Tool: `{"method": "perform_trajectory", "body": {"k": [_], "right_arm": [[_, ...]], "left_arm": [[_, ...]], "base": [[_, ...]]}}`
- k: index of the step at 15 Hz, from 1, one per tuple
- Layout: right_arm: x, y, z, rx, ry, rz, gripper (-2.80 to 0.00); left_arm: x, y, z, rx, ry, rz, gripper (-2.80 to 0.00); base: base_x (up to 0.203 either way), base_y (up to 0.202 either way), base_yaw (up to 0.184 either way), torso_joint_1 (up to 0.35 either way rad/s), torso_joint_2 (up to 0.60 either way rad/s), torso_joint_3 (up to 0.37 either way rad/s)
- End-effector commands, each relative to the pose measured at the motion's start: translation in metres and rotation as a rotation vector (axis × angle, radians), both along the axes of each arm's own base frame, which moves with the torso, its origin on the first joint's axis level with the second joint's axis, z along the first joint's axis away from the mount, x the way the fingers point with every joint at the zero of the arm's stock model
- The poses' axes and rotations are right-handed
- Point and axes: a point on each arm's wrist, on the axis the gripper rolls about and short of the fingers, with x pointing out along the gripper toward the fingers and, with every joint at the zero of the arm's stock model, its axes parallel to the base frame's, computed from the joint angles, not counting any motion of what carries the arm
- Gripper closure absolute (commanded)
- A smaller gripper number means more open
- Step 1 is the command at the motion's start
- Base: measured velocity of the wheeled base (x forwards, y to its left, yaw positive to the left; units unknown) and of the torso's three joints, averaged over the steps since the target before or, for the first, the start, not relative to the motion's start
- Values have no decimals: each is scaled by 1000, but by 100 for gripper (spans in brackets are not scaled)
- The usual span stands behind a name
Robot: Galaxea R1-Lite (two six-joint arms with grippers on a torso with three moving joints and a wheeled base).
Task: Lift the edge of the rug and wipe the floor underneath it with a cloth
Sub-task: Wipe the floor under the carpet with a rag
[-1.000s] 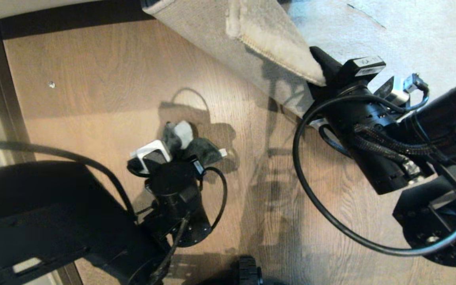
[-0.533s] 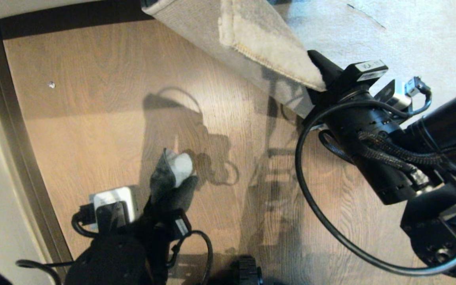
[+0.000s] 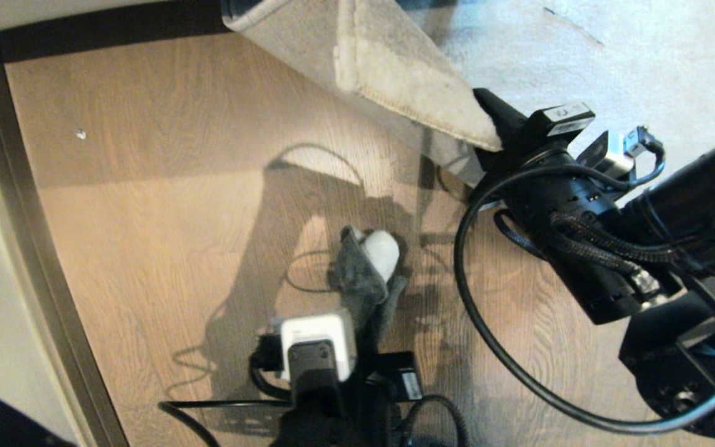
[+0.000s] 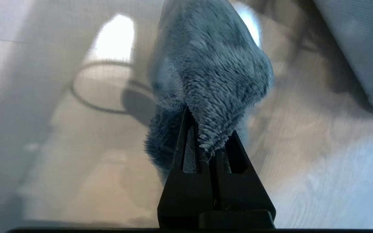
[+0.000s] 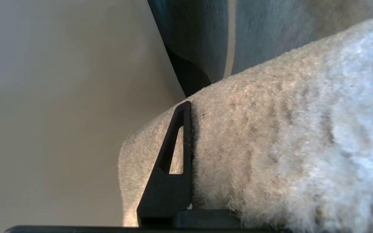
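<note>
- The cloth (image 4: 206,84) is pinched in the left gripper (image 4: 206,142), whose fingers (image 4: 181,142) are closed narrowly on a bunched fold of it.
- In the head view, the cloth (image 3: 367,267) is held well above the floor (image 3: 165,205), in the middle of the bare boards, near the lifted rug edge (image 3: 407,74) but apart from it.
- The rug edge (image 5: 270,136) is clamped by the right gripper (image 3: 488,121); one finger (image 5: 173,161) is seen pressed against the pile, the other is hidden behind the rug.
- The rug corner is held raised and folded back, so that its woven backing (image 3: 295,31) is shown above the boards.
- A dark skirting strip (image 3: 28,236) is seen along the floor's left side.
</note>
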Motion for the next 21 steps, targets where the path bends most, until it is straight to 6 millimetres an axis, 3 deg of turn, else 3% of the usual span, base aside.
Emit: {"method": "perform_trajectory", "body": {"k": [1, 4, 7, 9, 12, 14, 17, 19, 21], "right_arm": [[-1, -1, 2, 34, -24, 4, 0], [0, -1, 1, 30, -20, 2, 0], [-1, -1, 3, 35, -26, 2, 0], [-3, -2, 3, 35, -26, 6, 0], [-3, -2, 1, 28, -20, 8, 0], [-3, -2, 1, 30, -22, 6, 0], [-3, -2, 1, 29, -21, 8, 0], [-2, -1, 1, 32, -22, 8, 0], [-2, -1, 1, 30, -23, 11, 0]], "left_arm": [[17, -54, -22, -69, -22, 7, 0], [44, -88, -40, -133, -42, 44, 0], [78, -75, -46, -154, -43, 132, 0], [77, -64, -55, -117, -22, 146, 0], [63, -36, -83, -30, 42, 156, 0], [54, -13, -89, -16, 71, 186, 0], [62, 16, -63, -79, 58, 252, 0], [67, 44, -51, -76, 58, 311, 0], [60, 77, -45, -37, 75, 352, 0]], "base": [[0, 0, 0, 0, 0, 0], [0, 0, 0, 0, 0, 0], [0, 0, 0, 0, 0, 0], [0, 0, 0, 0, 0, 0], [0, 0, 0, 0, 0, 0], [0, 0, 0, 0, 0, 0], [0, 0, 0, 0, 0, 0], [0, 0, 0, 0, 0, 0], [0, 0, 0, 0, 0, 0]]}}
